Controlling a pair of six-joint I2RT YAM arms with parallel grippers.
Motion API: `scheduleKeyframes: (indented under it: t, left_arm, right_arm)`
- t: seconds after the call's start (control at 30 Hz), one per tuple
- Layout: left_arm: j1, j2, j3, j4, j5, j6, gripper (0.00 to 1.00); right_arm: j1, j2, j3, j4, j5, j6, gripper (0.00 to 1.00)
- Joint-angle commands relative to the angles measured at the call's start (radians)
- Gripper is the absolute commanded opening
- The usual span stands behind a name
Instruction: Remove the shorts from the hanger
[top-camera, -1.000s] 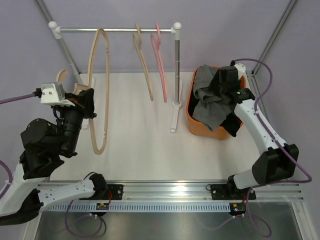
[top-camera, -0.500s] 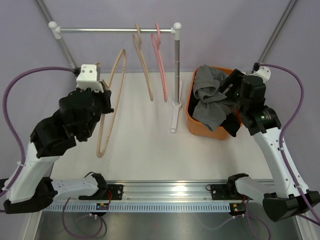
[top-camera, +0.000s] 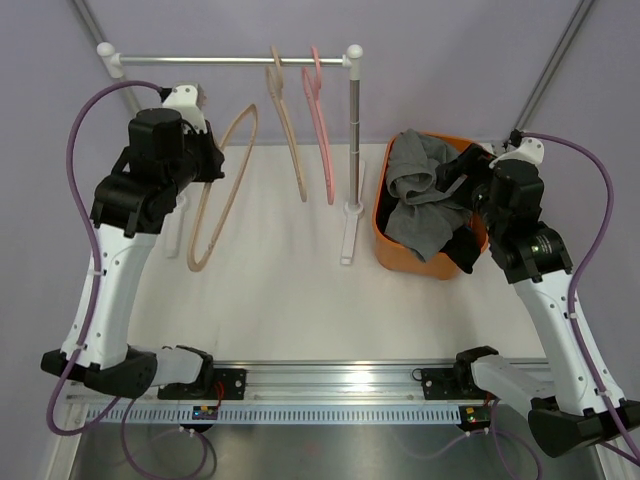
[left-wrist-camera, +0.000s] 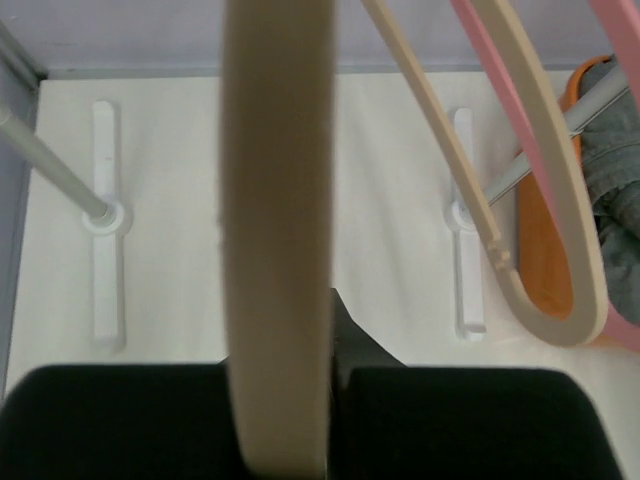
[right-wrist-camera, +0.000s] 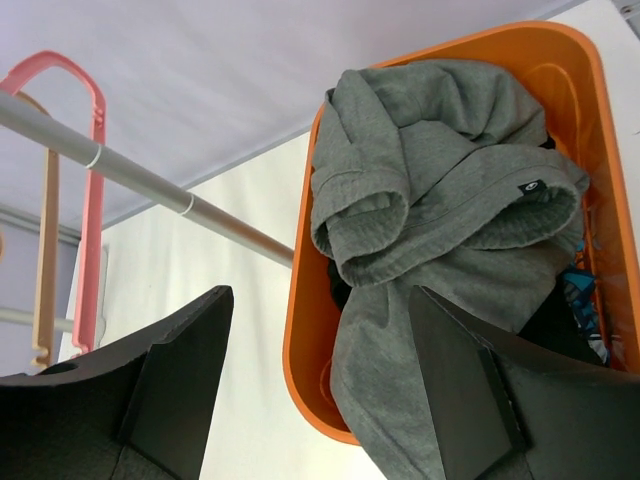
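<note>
White table (top-camera: 270, 300): carries the rack and the basket.

Clothes rack: horizontal metal rail (top-camera: 230, 60) on white-footed posts, right-hand upright post (top-camera: 353, 130) just left of the basket. No garment on the rail.

Orange plastic basket (top-camera: 385, 245) (right-wrist-camera: 300, 330): on the table at the right, beside the rack foot.

Plain grey fabric shorts (top-camera: 420, 195) (right-wrist-camera: 440, 200): bunched on top of the pile in the basket, one fold draped over the near rim. Plain black shorts (top-camera: 465, 245) (right-wrist-camera: 555, 320): under the grey pair, on the right side of the basket. Printed blue-and-orange shorts (right-wrist-camera: 580, 285): only a sliver shows, between the grey and the black, against the basket wall. All three are off the hangers.

Large beige wooden loop hanger (top-camera: 225, 180) (left-wrist-camera: 275, 250): bare, tilted, held up left of the two hung hangers.

Slim beige hanger (top-camera: 288, 130) (left-wrist-camera: 540, 250) and pink hanger (top-camera: 322, 130): hooked side by side on the rail, both bare.

Left gripper (top-camera: 205, 155) (left-wrist-camera: 290, 370): raised, clenched on the large beige hanger, which runs straight up the wrist view.

Right gripper (top-camera: 462, 178) (right-wrist-camera: 320, 300): above the basket's far right side, released, fingers (right-wrist-camera: 180, 390) spread wide with nothing between them, clear of the grey shorts.
</note>
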Motion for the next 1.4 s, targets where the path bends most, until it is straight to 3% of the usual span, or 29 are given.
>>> scheduleKeyframes:
  t: [0.0, 0.17, 0.5, 0.8, 1.07, 1.37]
  left_arm:
    - [0.114, 0.061, 0.086, 0.11, 0.279, 0.044, 0.0]
    - [0.195, 0.175, 0.225, 0.136, 0.423, 0.041, 0.0]
    - [0.235, 0.377, 0.405, 0.168, 0.442, 0.029, 0.0]
    - [0.238, 0.429, 0.37, 0.303, 0.375, -0.019, 0.0]
    - [0.238, 0.514, 0.448, 0.254, 0.332, -0.012, 0.0]
    - [0.237, 0.525, 0.397, 0.272, 0.309, -0.005, 0.0]
  right_arm:
    - [-0.002, -0.011, -0.003, 0.007, -0.083, -0.016, 0.79]
    - [-0.002, -0.041, -0.022, 0.017, -0.097, -0.035, 0.79]
    - [0.0, -0.075, -0.025, 0.02, -0.17, -0.032, 0.79]
    - [-0.002, -0.081, -0.043, 0.033, -0.19, -0.032, 0.79]
    - [-0.002, -0.073, -0.06, 0.04, -0.204, -0.026, 0.79]
    - [-0.002, -0.075, -0.071, 0.037, -0.213, -0.019, 0.78]
